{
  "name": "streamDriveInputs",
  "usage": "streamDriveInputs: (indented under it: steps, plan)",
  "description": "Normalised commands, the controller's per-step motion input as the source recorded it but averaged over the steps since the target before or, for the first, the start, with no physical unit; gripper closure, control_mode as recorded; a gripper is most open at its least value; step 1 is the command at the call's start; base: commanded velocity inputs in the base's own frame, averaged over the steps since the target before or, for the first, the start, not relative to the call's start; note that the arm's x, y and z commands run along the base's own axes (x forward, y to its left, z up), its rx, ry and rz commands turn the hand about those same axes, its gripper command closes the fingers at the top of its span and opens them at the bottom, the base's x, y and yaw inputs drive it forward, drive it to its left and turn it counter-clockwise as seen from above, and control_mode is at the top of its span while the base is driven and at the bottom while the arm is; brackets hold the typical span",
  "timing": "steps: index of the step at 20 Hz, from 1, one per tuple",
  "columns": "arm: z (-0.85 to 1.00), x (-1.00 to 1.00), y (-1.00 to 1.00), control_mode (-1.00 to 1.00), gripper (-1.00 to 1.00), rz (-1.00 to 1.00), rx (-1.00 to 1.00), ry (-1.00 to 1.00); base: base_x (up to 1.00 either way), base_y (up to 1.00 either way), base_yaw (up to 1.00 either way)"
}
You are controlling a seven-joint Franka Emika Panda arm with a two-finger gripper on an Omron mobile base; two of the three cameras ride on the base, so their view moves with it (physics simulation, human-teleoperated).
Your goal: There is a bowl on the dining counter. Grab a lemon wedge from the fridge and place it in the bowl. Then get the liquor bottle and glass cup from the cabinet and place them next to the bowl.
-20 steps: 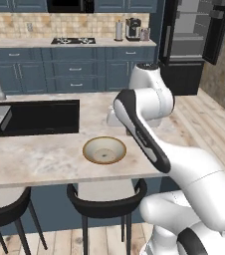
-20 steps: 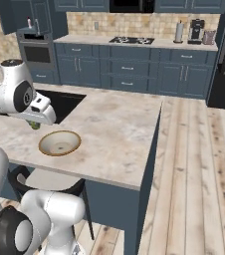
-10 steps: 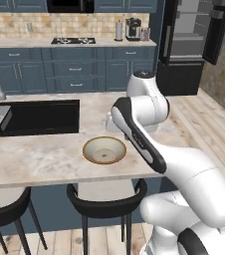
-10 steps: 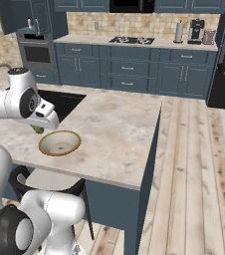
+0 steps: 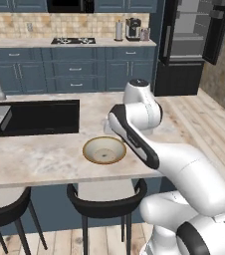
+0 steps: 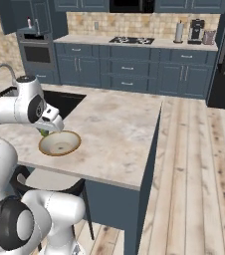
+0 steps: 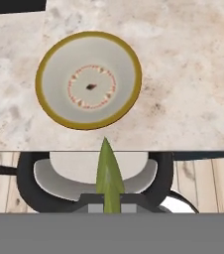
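One lemon wedge (image 7: 108, 176), tip toward bowl (image 7: 88, 79)

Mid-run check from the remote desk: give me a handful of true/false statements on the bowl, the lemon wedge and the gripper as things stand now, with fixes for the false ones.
1. The gripper is shut on the lemon wedge. True.
2. The lemon wedge already lies inside the bowl. False: the bowl holds nothing, and the wedge sits between the fingers.
3. The bowl stands on the dining counter, near the edge with the stools. True.
4. A liquor bottle and a glass cup stand beside the bowl. False: the counter next to the bowl is bare marble.
5. The fridge door is open. True.
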Motion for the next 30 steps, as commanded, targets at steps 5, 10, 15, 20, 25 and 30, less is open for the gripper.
streamDriveInputs:
  steps: [5, 10, 15, 20, 25, 30]
  plan:
    - [-0.28, 0.39, 0.08, -1.0, 1.0, 0.0, 0.0, 0.01, 0.0, 0.0, 0.0]
    - [-0.27, 0.25, 0.13, -1.0, 1.0, 0.0, -0.02, 0.0, 0.0, 0.0, 0.0]
    - [-0.32, 0.13, 0.16, -1.0, 1.0, 0.0, -0.04, 0.0, 0.0, 0.0, 0.0]
    - [-0.32, 0.07, 0.1, -1.0, 1.0, 0.0, -0.04, 0.0, 0.0, 0.0, 0.0]
    - [-0.28, 0.3, 0.06, -1.0, 1.0, 0.0, -0.01, 0.0, 0.0, 0.0, 0.0]
    - [-0.23, 0.36, 0.03, -1.0, 1.0, 0.0, 0.0, 0.0, 0.0, 0.0, 0.0]
